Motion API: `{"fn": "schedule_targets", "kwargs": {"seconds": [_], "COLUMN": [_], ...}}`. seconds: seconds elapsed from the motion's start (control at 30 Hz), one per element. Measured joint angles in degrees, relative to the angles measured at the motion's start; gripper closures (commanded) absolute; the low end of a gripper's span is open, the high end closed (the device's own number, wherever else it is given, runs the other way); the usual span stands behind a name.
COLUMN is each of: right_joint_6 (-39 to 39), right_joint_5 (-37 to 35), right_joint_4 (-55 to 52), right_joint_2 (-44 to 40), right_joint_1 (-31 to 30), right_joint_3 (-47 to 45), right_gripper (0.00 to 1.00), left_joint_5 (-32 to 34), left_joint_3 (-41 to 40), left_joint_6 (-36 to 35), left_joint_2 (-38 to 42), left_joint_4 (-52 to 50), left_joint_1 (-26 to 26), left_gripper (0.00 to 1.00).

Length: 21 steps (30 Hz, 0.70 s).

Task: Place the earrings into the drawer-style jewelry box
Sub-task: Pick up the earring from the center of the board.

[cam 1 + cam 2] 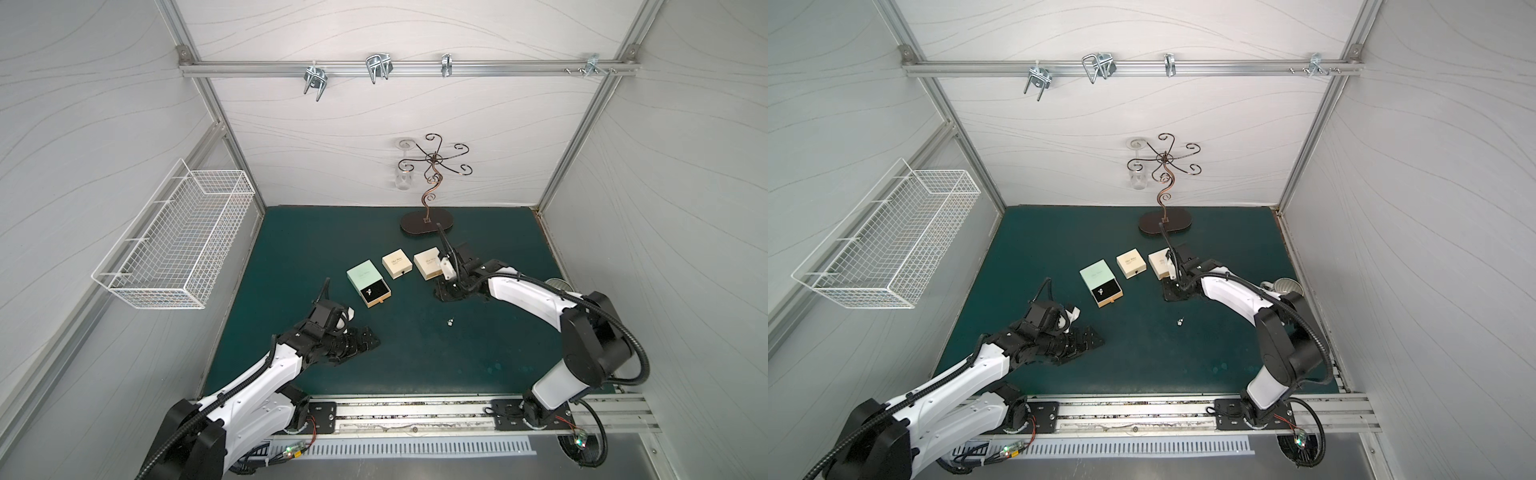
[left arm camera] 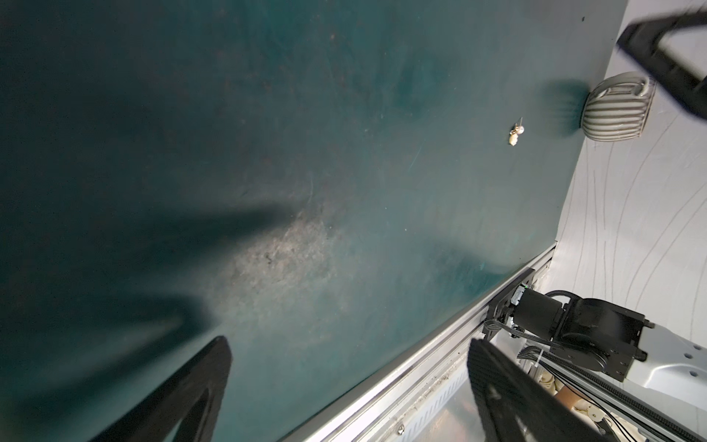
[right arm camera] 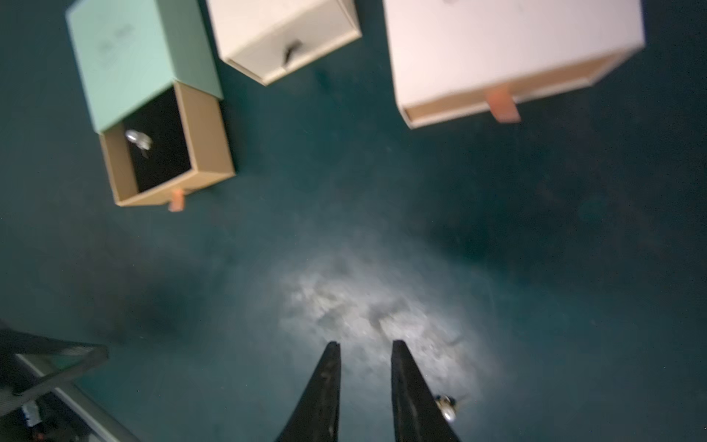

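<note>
The mint box (image 1: pixel 363 275) sits on the green mat (image 1: pixel 415 365) with its drawer (image 3: pixel 206 130) pulled out. One silvery earring (image 3: pixel 138 139) lies on the black lining inside, and it shows in both top views too. Two cream boxes are lined up next to it, a smaller one (image 1: pixel 397 262) in the middle and a bigger one (image 1: pixel 427 262) on the far side, both with drawers pushed in.

The loose earrings (image 1: pixel 451 321) are out on the bare mat, well apart from the mint box and nearer the right arm's side. The left wrist view catches them too (image 2: pixel 514 136), not far from a ribbed cup (image 2: pixel 616 111).

The right claw (image 3: pixel 365 344) hangs over the mat just in front of the bigger cream box. Its two fingers (image 3: pixel 331 382) have a narrow gap between them and nothing in it. In the right wrist view the loose earrings (image 3: pixel 445 407) peek out right beside one finger, outside the gap. It's hard to say whether they touch.

The left claw (image 2: pixel 348 342) is low over the mat near the mint box, spread wide and holding nothing.
</note>
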<state>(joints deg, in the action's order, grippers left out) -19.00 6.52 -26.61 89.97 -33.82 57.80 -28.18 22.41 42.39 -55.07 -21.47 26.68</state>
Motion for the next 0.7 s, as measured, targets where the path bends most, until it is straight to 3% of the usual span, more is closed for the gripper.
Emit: {"fn": "schedule_targets", "kwargs": {"seconds": [0.2, 0.7], "right_joint_6": [0.0, -2.5], "right_joint_5": [-2.0, -4.0], "right_joint_4": [-1.4, -1.2], "right_joint_2": [-4.9, -3.7], "right_joint_1": [0.9, 0.9], "right_joint_3": [-6.4, -9.6], "right_gripper": [0.75, 0.74], "left_joint_5": [-0.2, -0.7], "left_joint_3": [0.1, 0.1], "left_joint_6": [-0.2, -0.2], "left_joint_2": [-1.1, -2.4], "left_joint_4": [1.1, 2.5], "left_joint_1": [0.0, 0.0], "left_gripper": [0.01, 0.01]}}
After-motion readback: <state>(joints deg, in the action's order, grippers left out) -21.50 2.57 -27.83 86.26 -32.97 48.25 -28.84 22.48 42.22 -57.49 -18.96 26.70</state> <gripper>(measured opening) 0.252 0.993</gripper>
